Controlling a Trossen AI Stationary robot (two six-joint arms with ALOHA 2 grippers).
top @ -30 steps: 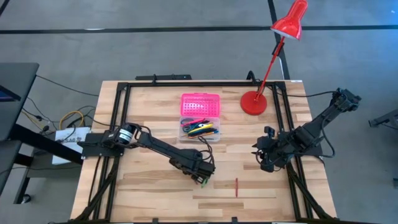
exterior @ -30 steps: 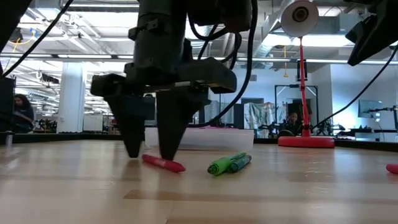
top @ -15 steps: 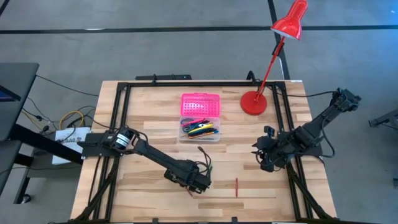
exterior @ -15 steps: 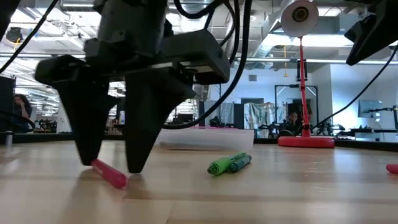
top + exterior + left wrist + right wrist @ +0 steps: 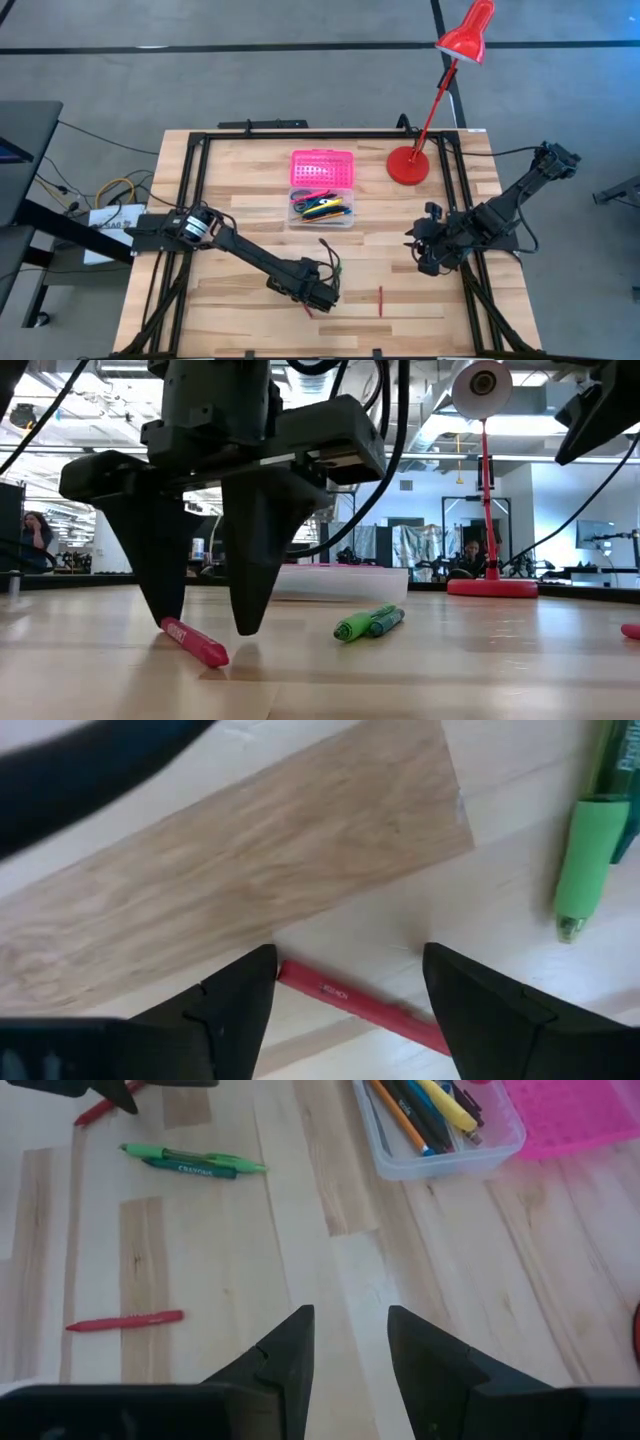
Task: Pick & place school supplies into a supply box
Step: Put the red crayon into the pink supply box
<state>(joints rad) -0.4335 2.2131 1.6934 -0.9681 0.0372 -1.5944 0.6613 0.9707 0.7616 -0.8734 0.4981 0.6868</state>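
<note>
A red marker (image 5: 195, 643) lies flat on the table near its front edge, seen in the left wrist view as well (image 5: 362, 1008). My left gripper (image 5: 207, 622) points straight down over it, open, with one fingertip on each side of the marker's end (image 5: 313, 297). Two green pens (image 5: 367, 623) lie side by side just beyond. The supply box (image 5: 322, 212) stands at the table's middle back, its pink lid (image 5: 322, 167) laid open, with several pens inside. My right gripper (image 5: 350, 1315) hangs open above the table's right side, holding nothing. My left gripper stands astride one end of the red marker (image 5: 300, 977), fingers pointing down from above and set across it. That end lies right beside one finger (image 5: 240, 1005). I cannot tell whether the finger touches it. The marker rests on the table.
A second red marker (image 5: 380, 300) lies near the front edge, to the right of my left gripper. A red desk lamp stands on its round base (image 5: 407, 165) at the back right. A black frame (image 5: 190, 200) runs round the table's edges.
My left gripper has moved toward the table's near edge and rolled about its downward axis, staying open. The red marker has slid along the table with it toward the near edge and turned, so that it now points more toward the front.
</note>
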